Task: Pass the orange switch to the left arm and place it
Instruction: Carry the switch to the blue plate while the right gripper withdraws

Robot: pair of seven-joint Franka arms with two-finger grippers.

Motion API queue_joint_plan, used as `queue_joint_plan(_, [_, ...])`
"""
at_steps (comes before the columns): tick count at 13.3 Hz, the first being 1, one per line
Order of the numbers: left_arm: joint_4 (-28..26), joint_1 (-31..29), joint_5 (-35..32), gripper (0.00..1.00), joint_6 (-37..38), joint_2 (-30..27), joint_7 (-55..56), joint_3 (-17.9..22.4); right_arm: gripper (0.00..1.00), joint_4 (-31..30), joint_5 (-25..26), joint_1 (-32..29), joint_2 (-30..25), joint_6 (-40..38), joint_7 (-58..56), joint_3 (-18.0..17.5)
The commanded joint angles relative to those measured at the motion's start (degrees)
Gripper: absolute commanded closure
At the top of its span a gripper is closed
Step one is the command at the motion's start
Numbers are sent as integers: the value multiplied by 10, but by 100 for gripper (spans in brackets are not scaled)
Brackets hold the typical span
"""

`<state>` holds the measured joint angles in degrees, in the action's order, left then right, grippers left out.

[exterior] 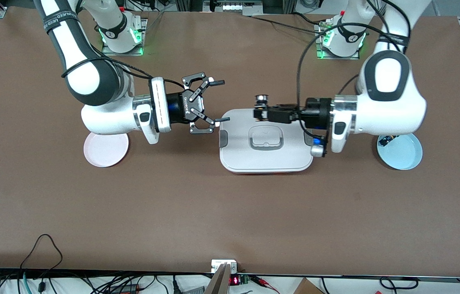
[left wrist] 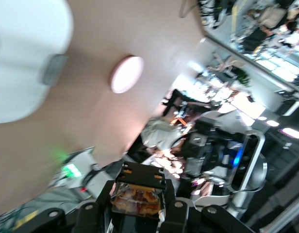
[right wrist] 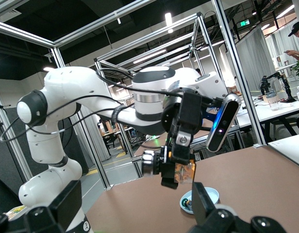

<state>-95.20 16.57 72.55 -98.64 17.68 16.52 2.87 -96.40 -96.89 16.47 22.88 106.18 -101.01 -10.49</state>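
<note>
Orange and black, the thumb-sized cylindrical push-button switch (exterior: pixel 261 107) sits pinched in the left arm's black two-finger gripper (exterior: pixel 261 109), just right of centre in the front view, over the upper edge of the large white rounded-rectangular lidded box (exterior: pixel 236 161) with its grey-rimmed recessed handle. The right arm's black two-finger gripper (exterior: pixel 220 101), left of centre, stands with jaws spread wide and empty, over the brown tabletop (exterior: pixel 230 212) just off the box's corner. The 2 forearms lie roughly level, wrists turned so the grippers face each other with a gap between them. In the right wrist view the left gripper shows mid-frame with the switch clamped at its tip. With the handover done, the right gripper would likely do best to stay open and back away while the left carries the switch to the light-blue plate. A round pink plate (exterior: pixel 105 149) lies at centre left, a round light-blue plate (exterior: pixel 405 157) at centre right.
</note>
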Motion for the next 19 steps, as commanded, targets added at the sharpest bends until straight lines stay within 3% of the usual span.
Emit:
queue_joint_plan(1, [9, -60, -134, 100, 76, -5, 2, -5, 0, -27, -10, -3, -15, -3, 6, 0])
queue_joint_plan(5, [14, -91, -395, 100, 118, -17, -61, -5, 0, -66, -8, -24, -42, -4, 23, 0])
queue_joint_plan(8, [7, -106, -574, 100, 113, -14, -110, -5, 0, -77, -2, -38, -52, -9, 111, 1])
queue_joint_plan(10, [-9, -125, -654, 100, 102, -13, -118, -5, 0, -76, -2, -43, -52, -8, 162, 0])
queue_joint_plan(13, [-83, -137, -750, 100, 27, -36, -119, -5, 0, -76, 8, -56, -53, -10, 218, 1])
queue_joint_plan(16, [-170, -163, -830, 100, -85, -58, -125, -5, 0, -71, 81, -65, -61, -4, 354, 2])
queue_joint_plan(19, [-185, -213, -864, 100, -159, -42, -178, -5, 0, -71, 207, -84, -64, -11, 431, 24])
